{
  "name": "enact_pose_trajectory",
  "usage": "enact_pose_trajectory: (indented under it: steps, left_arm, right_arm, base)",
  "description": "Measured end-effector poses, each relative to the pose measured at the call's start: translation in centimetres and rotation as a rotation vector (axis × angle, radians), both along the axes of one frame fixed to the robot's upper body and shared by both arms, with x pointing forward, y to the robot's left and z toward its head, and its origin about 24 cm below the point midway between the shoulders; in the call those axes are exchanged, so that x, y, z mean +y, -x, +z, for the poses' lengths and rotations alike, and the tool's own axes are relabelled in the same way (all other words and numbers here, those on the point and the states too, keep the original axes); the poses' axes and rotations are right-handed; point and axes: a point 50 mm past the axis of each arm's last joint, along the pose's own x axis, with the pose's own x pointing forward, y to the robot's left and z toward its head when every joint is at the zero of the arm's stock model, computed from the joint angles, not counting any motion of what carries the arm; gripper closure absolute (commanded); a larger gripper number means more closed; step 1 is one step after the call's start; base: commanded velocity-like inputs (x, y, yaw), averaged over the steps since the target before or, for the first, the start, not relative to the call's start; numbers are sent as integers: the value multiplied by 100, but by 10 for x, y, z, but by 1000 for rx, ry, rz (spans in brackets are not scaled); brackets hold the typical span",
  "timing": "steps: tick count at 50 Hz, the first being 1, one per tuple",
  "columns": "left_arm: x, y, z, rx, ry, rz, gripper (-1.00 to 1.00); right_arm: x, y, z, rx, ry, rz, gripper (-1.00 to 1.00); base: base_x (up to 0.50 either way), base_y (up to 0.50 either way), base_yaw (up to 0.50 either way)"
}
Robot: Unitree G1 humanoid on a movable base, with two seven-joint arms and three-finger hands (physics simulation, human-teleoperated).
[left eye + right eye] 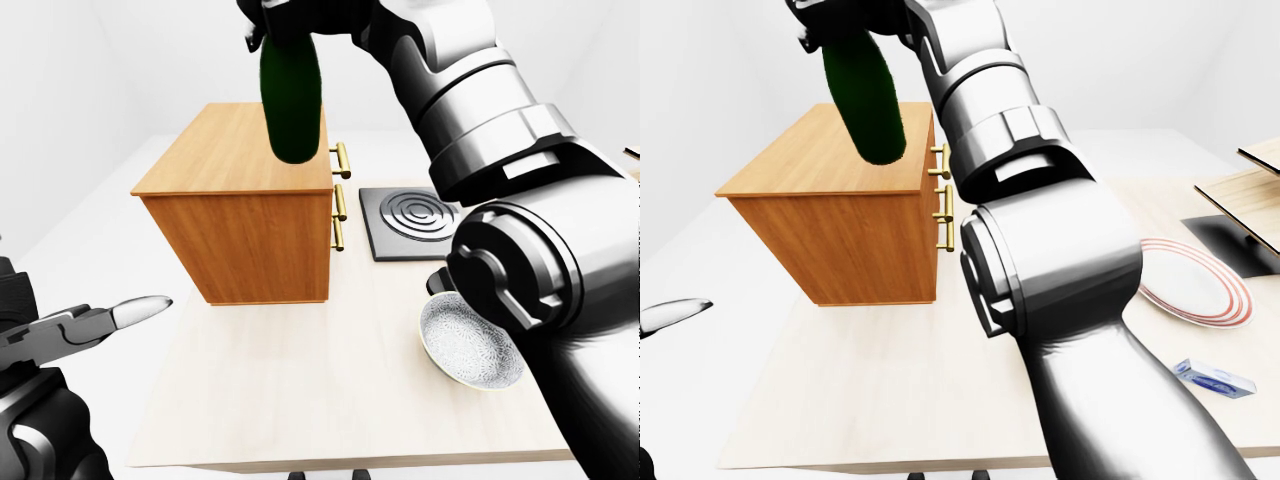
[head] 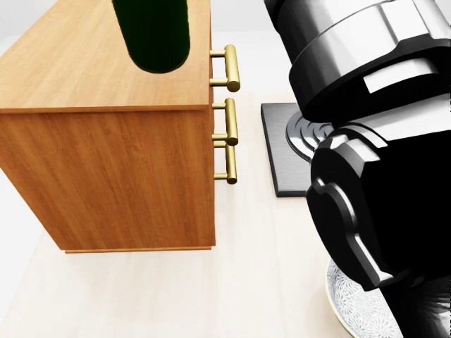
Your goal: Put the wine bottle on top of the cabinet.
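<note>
The dark green wine bottle (image 1: 291, 98) hangs upright in the air over the right part of the wooden cabinet's top (image 1: 232, 150), its base a little above the wood. My right hand (image 1: 268, 20) is shut on the bottle's upper part at the top edge of the left-eye view. It also shows in the right-eye view (image 1: 830, 22). My left hand (image 1: 90, 325) is open and empty at the lower left, apart from the cabinet. In the head view only the bottle's lower end (image 2: 153, 34) shows above the cabinet (image 2: 106, 162).
The cabinet has brass handles (image 1: 342, 190) on its right side. A dark stove plate (image 1: 410, 222) lies right of it. A patterned bowl (image 1: 468, 345) sits near my right arm. A red-rimmed plate (image 1: 1192, 282) and a small blue carton (image 1: 1213, 379) lie at the right.
</note>
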Motion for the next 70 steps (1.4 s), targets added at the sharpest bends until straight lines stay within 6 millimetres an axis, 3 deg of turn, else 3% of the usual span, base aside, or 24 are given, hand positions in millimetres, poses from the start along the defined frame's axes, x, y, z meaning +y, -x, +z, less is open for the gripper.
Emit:
enact_pose_trajectory:
  steps: [42, 43, 44, 45, 46, 70]
  left_arm:
    - [2, -1, -1, 8, 4, 5, -100]
    - [2, -1, -1, 8, 5, 5, -100]
    - [2, -1, -1, 8, 5, 5, -100]
    - [2, -1, -1, 8, 5, 5, -100]
    - [2, -1, -1, 9, 5, 4, -100]
    - [1, -1, -1, 8, 5, 2, -100]
  right_arm:
    - [3, -6, -17, 36, 26, 12, 91]
    - [3, -6, -17, 36, 27, 16, 79]
    - [2, -5, -17, 36, 27, 23, 48]
    - [2, -6, -16, 36, 18, 16, -44]
    - [2, -6, -16, 35, 8, 2, -100]
    - [-6, -9, -8, 27, -100, -142, -100]
  base:
    - [0, 0, 0]
    - [0, 0, 0]
    - [0, 0, 1]
    - [0, 0, 0]
    - [0, 0, 0]
    - [0, 0, 0]
